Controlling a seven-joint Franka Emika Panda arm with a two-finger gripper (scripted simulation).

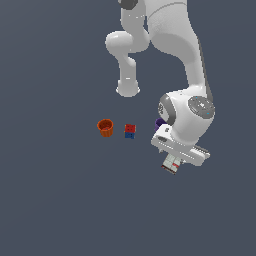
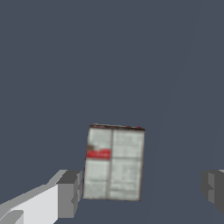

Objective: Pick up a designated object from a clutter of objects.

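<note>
Your gripper stands spread wide, grasping nothing; the flat box lies between its fingers, nearer one, long axis crosswise to the gap.

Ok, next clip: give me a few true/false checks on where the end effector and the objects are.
1. The end effector is open, with the flat box between its fingers. True.
2. A finger is pressing on the box. False: a gap shows beside it.
3. The orange cup lies on its side. False: it stands upright.
4. The red-and-blue cube sits between the orange cup and the arm. True.
</note>
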